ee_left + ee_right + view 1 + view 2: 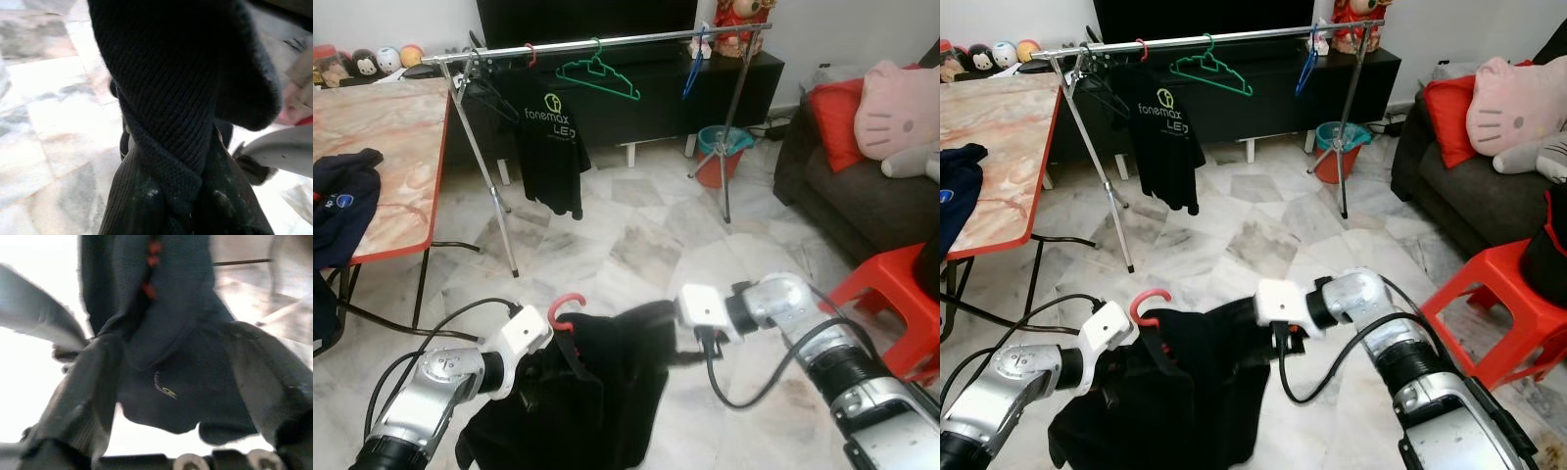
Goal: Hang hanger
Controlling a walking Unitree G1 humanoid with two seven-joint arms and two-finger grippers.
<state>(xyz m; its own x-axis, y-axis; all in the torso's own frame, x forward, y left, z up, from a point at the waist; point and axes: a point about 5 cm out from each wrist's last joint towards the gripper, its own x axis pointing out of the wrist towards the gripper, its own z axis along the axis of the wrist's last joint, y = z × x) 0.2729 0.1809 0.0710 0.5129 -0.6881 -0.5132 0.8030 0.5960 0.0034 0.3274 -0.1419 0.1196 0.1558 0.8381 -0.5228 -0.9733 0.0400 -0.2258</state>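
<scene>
A red hanger (565, 305) carries a black garment (597, 392), held low over the floor between my two arms. My left gripper (566, 354) is shut on the garment's collar just below the red hook; the left wrist view has ribbed black cloth (166, 122) pinched between its fingers. At the garment's right shoulder my right gripper (656, 319) is open, with the dark cloth (171, 382) loose between its fingers (88, 391). The silver rack rail (607, 41) stands well ahead, higher up.
On the rail hang a black T-shirt (553, 147), a green hanger (597, 73) and a blue hanger (693, 69). A marble-topped table (401, 147) with dark clothes stands left. A red stool (891, 294) and a dark sofa (862, 186) are right. A bucket (722, 152) sits beyond the rack.
</scene>
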